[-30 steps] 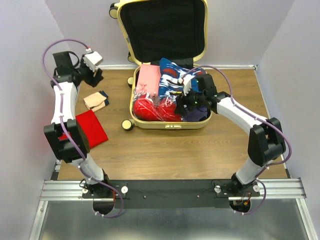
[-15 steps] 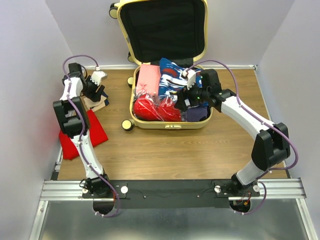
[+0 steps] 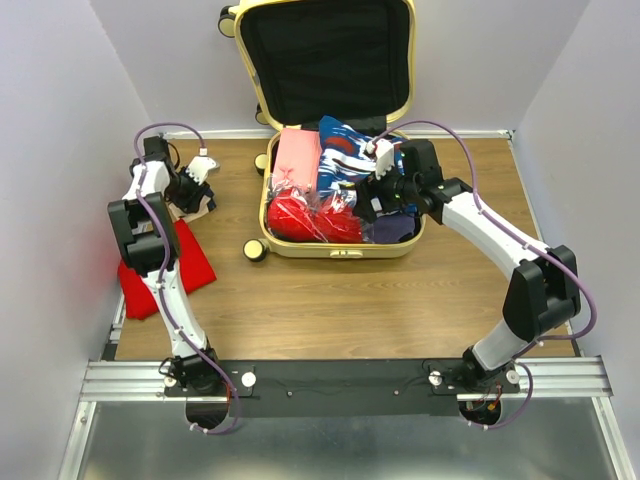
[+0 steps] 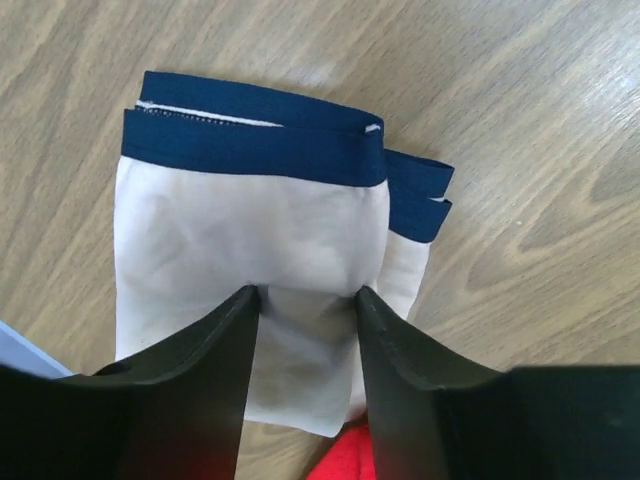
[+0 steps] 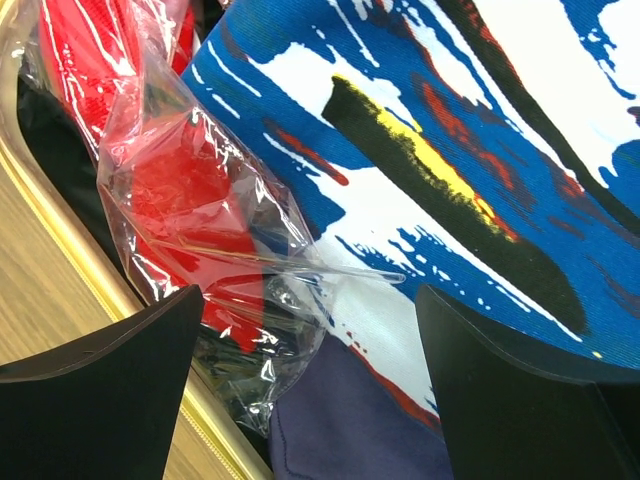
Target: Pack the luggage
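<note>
Folded cream garment (image 4: 250, 260) w/ navy waistband lies flat on wooden table (image 3: 350, 300), its near edge just beside a red cloth (image 3: 185, 262). Farther R: pink folded item (image 3: 297, 155), red fabric in clear plastic bag (image 5: 190, 200), blue-patterned textile (image 5: 480, 150), poss. a shirt.

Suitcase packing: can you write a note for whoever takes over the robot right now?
Left hand: part open, tips down on the folded cream cloth on the table, left of the suitcase.
Right hand: wide open, empty, over the packed suitcase.
Done: pink cloth, blue patterned cloth and bagged red cloth are inside; lid up.
Left: pack the cream cloth and the loose red cloth beside it, then probably close the lid.
</note>
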